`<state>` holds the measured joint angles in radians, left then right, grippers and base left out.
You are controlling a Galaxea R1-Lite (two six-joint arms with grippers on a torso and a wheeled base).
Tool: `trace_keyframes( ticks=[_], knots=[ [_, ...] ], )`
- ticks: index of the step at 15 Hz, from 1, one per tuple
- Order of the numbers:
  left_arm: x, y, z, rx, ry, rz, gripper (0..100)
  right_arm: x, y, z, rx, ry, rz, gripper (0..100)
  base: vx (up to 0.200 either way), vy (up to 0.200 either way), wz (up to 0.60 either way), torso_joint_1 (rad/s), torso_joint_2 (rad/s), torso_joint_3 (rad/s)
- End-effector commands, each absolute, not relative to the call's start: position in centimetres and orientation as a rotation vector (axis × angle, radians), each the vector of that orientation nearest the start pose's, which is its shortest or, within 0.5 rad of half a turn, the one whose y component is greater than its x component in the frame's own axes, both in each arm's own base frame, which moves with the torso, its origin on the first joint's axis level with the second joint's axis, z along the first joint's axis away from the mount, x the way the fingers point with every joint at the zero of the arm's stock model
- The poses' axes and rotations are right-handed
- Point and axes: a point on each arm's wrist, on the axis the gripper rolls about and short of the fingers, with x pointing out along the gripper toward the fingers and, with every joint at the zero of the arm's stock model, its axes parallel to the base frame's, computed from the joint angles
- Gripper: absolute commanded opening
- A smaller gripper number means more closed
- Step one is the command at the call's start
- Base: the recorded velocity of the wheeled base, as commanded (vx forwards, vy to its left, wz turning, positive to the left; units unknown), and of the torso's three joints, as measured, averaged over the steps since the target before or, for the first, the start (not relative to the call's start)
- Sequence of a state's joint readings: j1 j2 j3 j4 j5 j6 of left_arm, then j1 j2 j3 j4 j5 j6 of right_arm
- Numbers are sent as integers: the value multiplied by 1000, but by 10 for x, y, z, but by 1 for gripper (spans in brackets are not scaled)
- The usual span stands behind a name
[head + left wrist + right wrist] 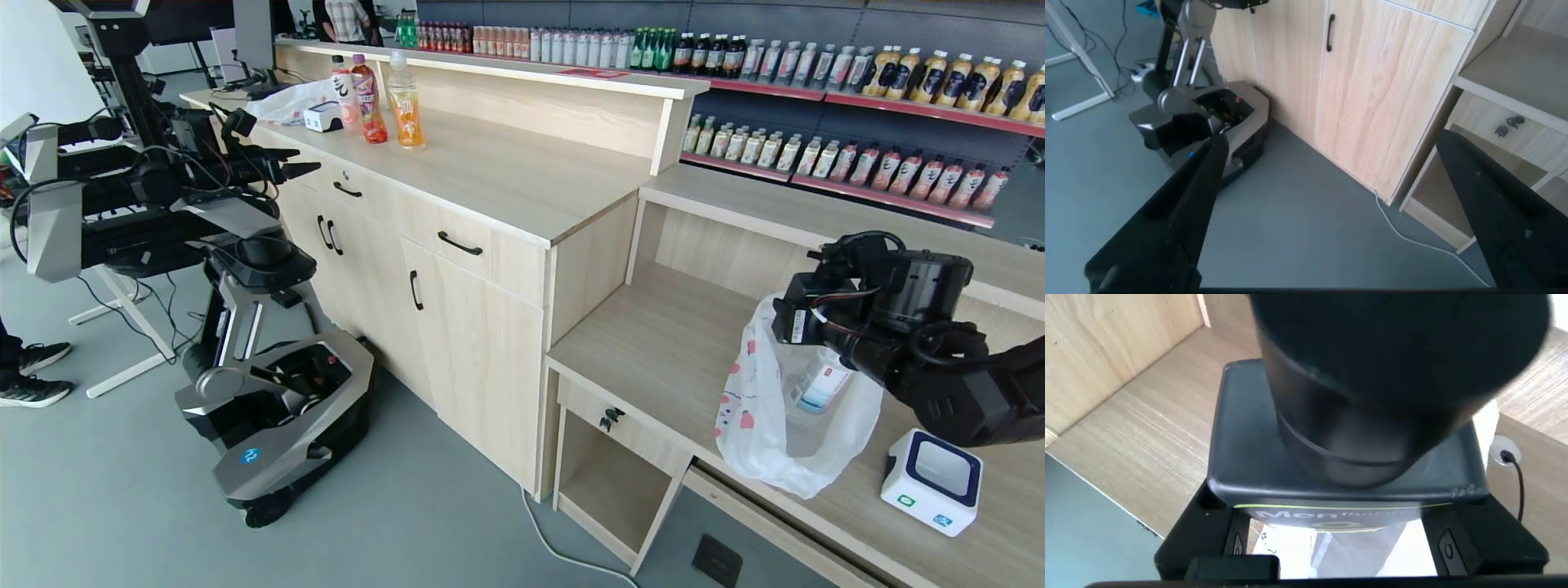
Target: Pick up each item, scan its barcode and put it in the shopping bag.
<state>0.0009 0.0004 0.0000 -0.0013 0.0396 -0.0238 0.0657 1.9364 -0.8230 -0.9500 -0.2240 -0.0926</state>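
In the head view, the right gripper is held just above the open mouth of the shopping bag. This is a white plastic bag with red marks, and it stands on the low wooden desk at the near right. A bottle with a white and red label is seen inside the bag, directly under the gripper. The jaws are partly open, closed on another, dark bottle. A white barcode scanner is set on the desk just right of the bag, nearer the front edge. On the taller counter to the far left, three drink bottles are stood close together. A second scanner and another plastic bag lie just left of them. A second robot is parked on the floor beside that counter. Rows of bottles are lined up on the wall shelves at the far right.

In the left wrist view, the left gripper is held above the grey floor, its jaws spread wide with nothing between them. The second robot's base, a wooden cabinet front and a white cable are seen below.

In the right wrist view, much of the desk is covered by a dark bottle with a black cap, held in the right gripper, with light wood seen on either side. The jaws can be made out on either side of the bottle.
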Motion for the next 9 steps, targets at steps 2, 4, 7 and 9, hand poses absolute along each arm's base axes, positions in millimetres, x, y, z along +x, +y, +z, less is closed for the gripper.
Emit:
trace_keyframes(
  ticks=[2, 4, 7, 9],
  knots=[
    [-23, 1, 76, -25, -2, 41, 100, 350, 17, 114, -132, 239, -144, 0, 0, 0, 0, 0, 0, 0],
    [-23, 1, 76, -25, -2, 41, 100, 344, 14, 107, -139, 267, -150, 0, 0, 0, 0, 0, 0, 0],
    [-23, 1, 76, -25, -2, 41, 100, 340, 1, 102, -175, 284, -185, 0, 0, 0, 0, 0, 0, 0],
    [-23, 1, 76, -25, -2, 41, 100, 337, -8, 99, -198, 297, -207, 0, 0, 0, 0, 0, 0, 0]
  ],
)
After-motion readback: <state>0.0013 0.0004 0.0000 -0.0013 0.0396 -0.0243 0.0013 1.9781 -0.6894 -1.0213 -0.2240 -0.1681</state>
